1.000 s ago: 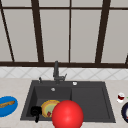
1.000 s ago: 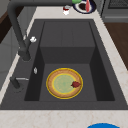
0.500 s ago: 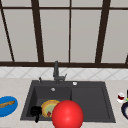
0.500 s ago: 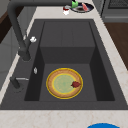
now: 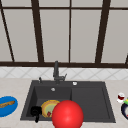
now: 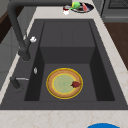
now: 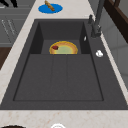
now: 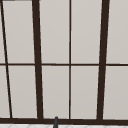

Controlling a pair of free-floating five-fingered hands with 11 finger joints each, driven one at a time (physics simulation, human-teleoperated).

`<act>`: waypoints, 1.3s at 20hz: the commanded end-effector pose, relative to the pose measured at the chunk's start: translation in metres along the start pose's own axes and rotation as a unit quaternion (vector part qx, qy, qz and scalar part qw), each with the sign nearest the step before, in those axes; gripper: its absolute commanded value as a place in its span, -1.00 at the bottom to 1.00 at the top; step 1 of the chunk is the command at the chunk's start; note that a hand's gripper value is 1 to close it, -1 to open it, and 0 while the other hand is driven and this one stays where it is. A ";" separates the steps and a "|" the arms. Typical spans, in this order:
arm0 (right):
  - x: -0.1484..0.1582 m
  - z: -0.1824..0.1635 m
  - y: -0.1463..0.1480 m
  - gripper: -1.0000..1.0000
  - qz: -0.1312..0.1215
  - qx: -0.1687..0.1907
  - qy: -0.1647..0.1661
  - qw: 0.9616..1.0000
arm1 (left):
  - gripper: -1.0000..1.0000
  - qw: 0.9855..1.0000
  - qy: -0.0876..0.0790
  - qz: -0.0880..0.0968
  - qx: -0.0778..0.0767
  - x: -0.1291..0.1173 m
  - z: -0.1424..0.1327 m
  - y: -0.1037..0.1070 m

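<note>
Where the sink's front edge runs, left hand (image 5: 35, 111) low, fingers (image 5: 37, 118) down.

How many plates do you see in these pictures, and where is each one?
3: a yellow plate in the sink basin, a blue plate on the left counter, and a dark plate on the right counter.

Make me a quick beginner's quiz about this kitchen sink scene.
1. True or false: the yellow plate lies outside the sink.
2. The left counter's plate is: A blue, B green, C white.
3. In the front view, which hand shows beside the yellow plate?
Key: 1 false, it lies in the basin; 2 A; 3 the left one.
</note>
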 end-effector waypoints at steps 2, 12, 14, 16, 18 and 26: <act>-0.003 0.018 0.007 -1.00 -0.042 -0.043 0.012 0.998 | 0.00 1.000 0.000 0.000 0.000 0.000 0.000 0.000; -0.001 0.061 0.022 -1.00 -0.108 -0.085 0.030 0.990 | 0.00 1.000 0.000 0.000 0.000 0.000 0.000 0.000; 0.000 0.064 0.025 -1.00 -0.117 -0.093 0.033 0.988 | 0.00 1.000 0.000 0.000 0.000 0.000 0.000 0.000; 0.000 0.067 0.029 -1.00 -0.121 -0.098 0.033 0.987 | 0.00 1.000 0.000 0.000 0.000 0.000 0.000 0.000; 0.001 0.071 0.034 -1.00 -0.123 -0.102 0.033 0.987 | 0.00 1.000 0.000 0.000 0.000 0.000 0.000 0.000; -0.001 0.090 0.047 -1.00 -0.126 -0.079 0.039 0.988 | 0.00 1.000 0.000 0.000 0.000 0.000 0.000 0.000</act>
